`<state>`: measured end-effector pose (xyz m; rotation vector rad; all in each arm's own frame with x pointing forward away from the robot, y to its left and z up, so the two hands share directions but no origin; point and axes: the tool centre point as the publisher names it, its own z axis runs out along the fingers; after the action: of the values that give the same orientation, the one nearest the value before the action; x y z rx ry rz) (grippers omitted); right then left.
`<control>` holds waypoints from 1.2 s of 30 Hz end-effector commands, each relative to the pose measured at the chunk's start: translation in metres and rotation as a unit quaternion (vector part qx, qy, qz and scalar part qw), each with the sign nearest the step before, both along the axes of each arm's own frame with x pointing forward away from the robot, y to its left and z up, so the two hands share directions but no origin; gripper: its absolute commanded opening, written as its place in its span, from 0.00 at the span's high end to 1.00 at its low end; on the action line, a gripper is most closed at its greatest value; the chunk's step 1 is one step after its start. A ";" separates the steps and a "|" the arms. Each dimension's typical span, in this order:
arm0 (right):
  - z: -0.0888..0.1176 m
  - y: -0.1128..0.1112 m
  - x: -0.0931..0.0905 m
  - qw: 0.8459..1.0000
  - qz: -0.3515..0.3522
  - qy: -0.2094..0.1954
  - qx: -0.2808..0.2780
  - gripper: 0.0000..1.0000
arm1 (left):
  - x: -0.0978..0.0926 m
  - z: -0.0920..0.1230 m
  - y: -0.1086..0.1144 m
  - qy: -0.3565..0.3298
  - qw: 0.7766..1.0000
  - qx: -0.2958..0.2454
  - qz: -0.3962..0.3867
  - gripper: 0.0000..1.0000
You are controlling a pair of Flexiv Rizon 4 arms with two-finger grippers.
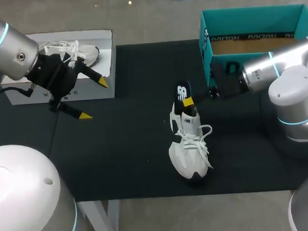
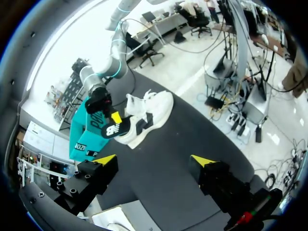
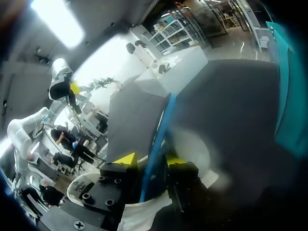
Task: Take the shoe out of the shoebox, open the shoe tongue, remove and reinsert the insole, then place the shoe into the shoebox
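Observation:
A white shoe [image 1: 190,144] stands on the black mat [image 1: 119,149], toe toward the front edge. A dark insole [image 1: 183,94] with a white logo sticks up from its opening. My right gripper [image 1: 188,101] is at the insole. In the right wrist view the insole's thin blue edge [image 3: 155,144] runs between the fingers of that gripper [image 3: 151,161], which stand a little apart on either side of it, open. My left gripper [image 1: 94,99] hangs wide open and empty at the left; its wrist view [image 2: 154,161] looks across at the shoe [image 2: 149,113] and insole [image 2: 115,129].
The teal shoebox [image 1: 253,23] stands at the back right behind my right arm, with nothing visible in it. A white box [image 1: 63,92] with a second white shoe [image 1: 71,50] on it lies at the back left, under my left arm.

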<state>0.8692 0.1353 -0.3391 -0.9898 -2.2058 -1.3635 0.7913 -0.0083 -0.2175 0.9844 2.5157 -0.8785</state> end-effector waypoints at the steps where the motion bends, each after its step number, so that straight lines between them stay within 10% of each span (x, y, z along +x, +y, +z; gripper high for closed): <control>1: 0.000 0.002 0.010 1.000 0.001 0.001 -0.010 0.88 | -0.001 0.001 0.000 0.000 1.000 0.003 0.000 0.00; 4: 0.001 0.000 0.011 1.000 -0.002 -0.001 -0.008 1.00 | -0.001 0.001 0.000 0.000 1.000 0.003 0.000 0.00; 25: -0.031 0.005 -0.037 0.999 0.006 0.049 -0.005 1.00 | -0.001 0.001 0.000 0.000 1.000 0.003 0.000 0.00; 31: -0.017 0.003 -0.021 0.999 -0.001 0.031 -0.007 0.22 | -0.001 0.001 0.000 0.000 1.000 0.003 0.000 0.00; 36: -0.007 0.002 -0.007 1.000 -0.002 0.018 -0.012 0.17 | -0.001 0.001 0.000 0.000 1.000 0.003 0.000 0.00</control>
<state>0.8562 0.1360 -0.3486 -1.0207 -2.1915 -1.3315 0.7913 -0.0083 -0.2175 0.9845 2.5157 -0.8785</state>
